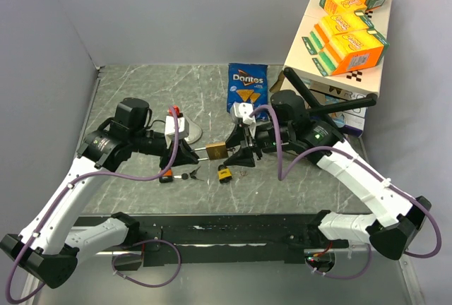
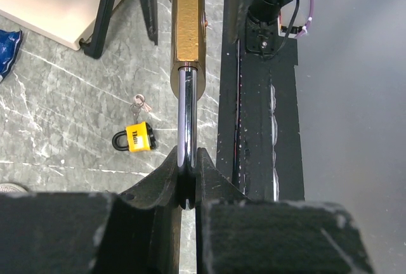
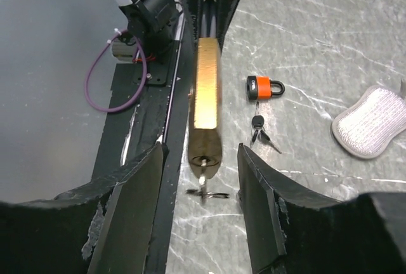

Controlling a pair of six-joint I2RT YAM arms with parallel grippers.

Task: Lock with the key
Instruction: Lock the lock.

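Note:
A brass padlock [image 1: 216,151] hangs level above the table between my two grippers. My left gripper [image 2: 186,160] is shut on its chrome shackle [image 2: 186,122], with the brass body [image 2: 188,20] pointing away from it. A key [image 3: 204,182] sticks out of the keyhole in the padlock's [image 3: 207,90] bottom end. My right gripper [image 3: 202,152] stands open around that end, its fingers [image 3: 143,191] on either side of the key and apart from it. Seen from above, the left gripper [image 1: 185,153] and right gripper [image 1: 244,153] face each other.
An orange padlock [image 3: 264,86] with its keys [image 3: 259,128] and a yellow padlock [image 2: 138,137] lie on the table below. A grey sponge [image 3: 371,122] lies further off. A Doritos bag [image 1: 247,87], stacked boxes [image 1: 346,22] and a black stand [image 1: 325,104] are at the back right.

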